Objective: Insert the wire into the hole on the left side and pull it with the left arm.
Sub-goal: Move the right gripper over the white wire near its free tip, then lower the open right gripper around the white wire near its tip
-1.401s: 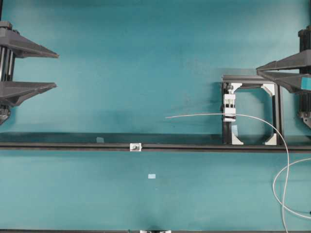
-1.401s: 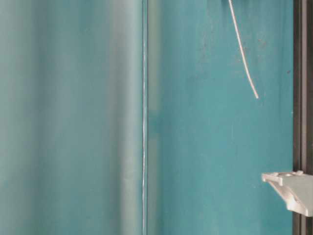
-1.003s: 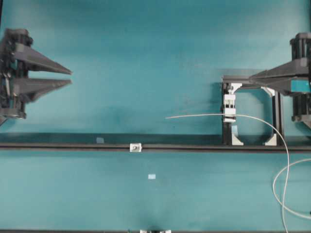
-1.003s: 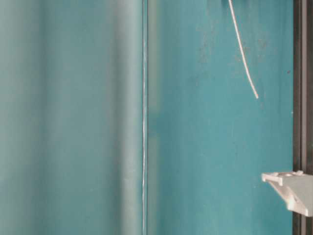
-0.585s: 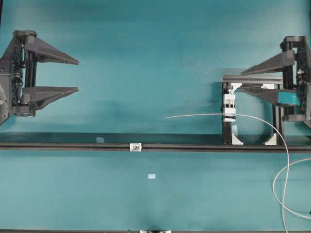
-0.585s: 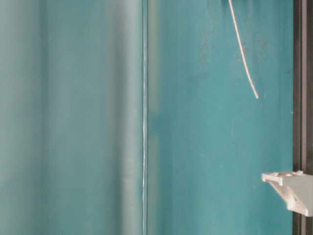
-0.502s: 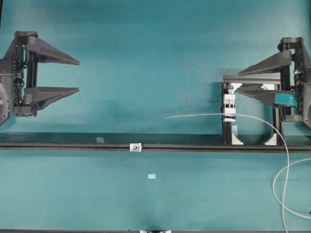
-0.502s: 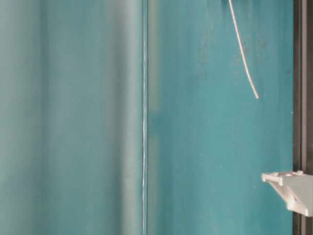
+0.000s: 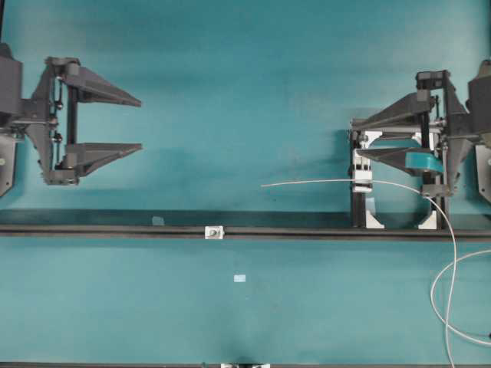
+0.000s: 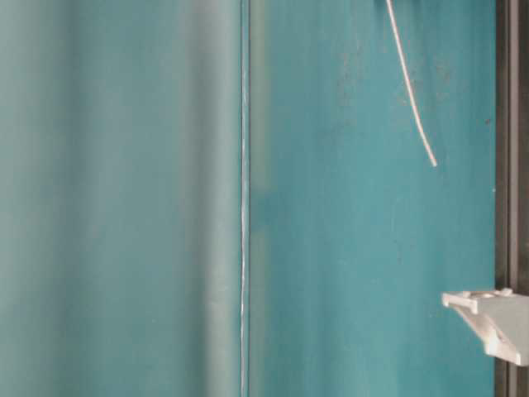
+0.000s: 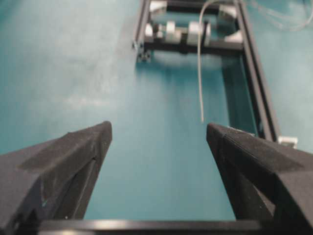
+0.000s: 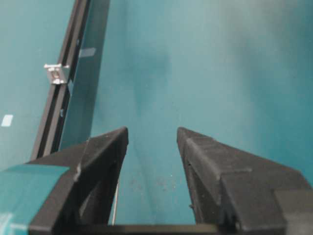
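The wire (image 9: pixel 322 182) is lying with its long axis across the teal table (image 9: pixel 245 77), running left to right in the overhead view. Its free tip is pointing left, hanging in the air above the table and well apart from the bracket (image 9: pixel 214 231) that carries the hole. From the tip the wire is passing through a white clamp block (image 9: pixel 361 170), which is sitting inside an open black frame (image 9: pixel 395 126) and is the only thing holding it. Past the clamp the wire is arching down to the right and curling into a loose loop near the right edge.

The bracket is sitting on a long black rail (image 9: pixel 115 230) that is crossing the table, lower and further left than the wire's tip. A small pale sticker (image 9: pixel 240 278) is lying on the table below the rail.

The left gripper (image 9: pixel 141 123) is standing with its two black fingers spread wide and holding nothing, pointing right toward the wire's tip but well apart from it. The right gripper (image 9: pixel 355 139) is also standing spread and empty, pointing left over the top of the frame, just above the clamp and the wire.
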Controlling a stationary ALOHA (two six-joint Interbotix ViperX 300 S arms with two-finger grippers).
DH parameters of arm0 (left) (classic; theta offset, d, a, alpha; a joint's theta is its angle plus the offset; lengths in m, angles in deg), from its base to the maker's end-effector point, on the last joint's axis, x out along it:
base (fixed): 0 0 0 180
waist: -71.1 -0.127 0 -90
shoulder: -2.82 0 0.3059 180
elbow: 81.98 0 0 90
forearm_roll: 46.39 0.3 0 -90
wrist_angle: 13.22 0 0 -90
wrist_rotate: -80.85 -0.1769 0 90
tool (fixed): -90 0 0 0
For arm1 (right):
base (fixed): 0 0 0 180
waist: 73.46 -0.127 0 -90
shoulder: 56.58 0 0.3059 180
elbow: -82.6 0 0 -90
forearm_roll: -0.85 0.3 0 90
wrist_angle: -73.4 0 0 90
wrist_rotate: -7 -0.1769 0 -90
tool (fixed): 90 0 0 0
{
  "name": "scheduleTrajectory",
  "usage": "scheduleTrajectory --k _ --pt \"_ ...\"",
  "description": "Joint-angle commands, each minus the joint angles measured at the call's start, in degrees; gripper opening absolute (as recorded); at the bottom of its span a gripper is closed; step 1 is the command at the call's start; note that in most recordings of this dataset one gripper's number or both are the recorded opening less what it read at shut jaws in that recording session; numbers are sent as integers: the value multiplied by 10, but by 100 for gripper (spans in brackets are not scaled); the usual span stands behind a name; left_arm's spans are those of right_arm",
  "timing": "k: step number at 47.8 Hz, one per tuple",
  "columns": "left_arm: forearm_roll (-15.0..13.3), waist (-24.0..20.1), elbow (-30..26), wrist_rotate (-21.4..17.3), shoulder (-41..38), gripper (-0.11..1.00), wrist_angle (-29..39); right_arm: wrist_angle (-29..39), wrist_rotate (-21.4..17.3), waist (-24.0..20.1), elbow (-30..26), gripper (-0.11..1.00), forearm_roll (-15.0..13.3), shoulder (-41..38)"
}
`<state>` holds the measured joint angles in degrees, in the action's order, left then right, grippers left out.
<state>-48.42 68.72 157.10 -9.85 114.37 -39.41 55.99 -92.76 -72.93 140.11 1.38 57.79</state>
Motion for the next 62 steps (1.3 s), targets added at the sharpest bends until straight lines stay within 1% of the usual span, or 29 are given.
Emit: scheduleTrajectory --k 1,10,21,33,41,62 --pt "-1 -3 -7 0 -14 61 -6 -6 -1 1 -18 60 0 -13" --pt "-1 -2 -8 0 -41 61 -14 -3 -4 1 -30 60 1 -48" --pt "-1 -3 -7 -1 -64 61 -32 2 -21 1 -51 61 1 -99" --pt "-1 -3 -5 -1 -69 61 -33 13 -36 -10 -74 61 -1 -145" --pt "-1 -3 -4 0 -69 61 -33 29 -37 -18 -91 61 -1 -171" --pt "-1 -14 -2 1 -69 61 -29 30 -39 -27 -121 61 -1 -252"
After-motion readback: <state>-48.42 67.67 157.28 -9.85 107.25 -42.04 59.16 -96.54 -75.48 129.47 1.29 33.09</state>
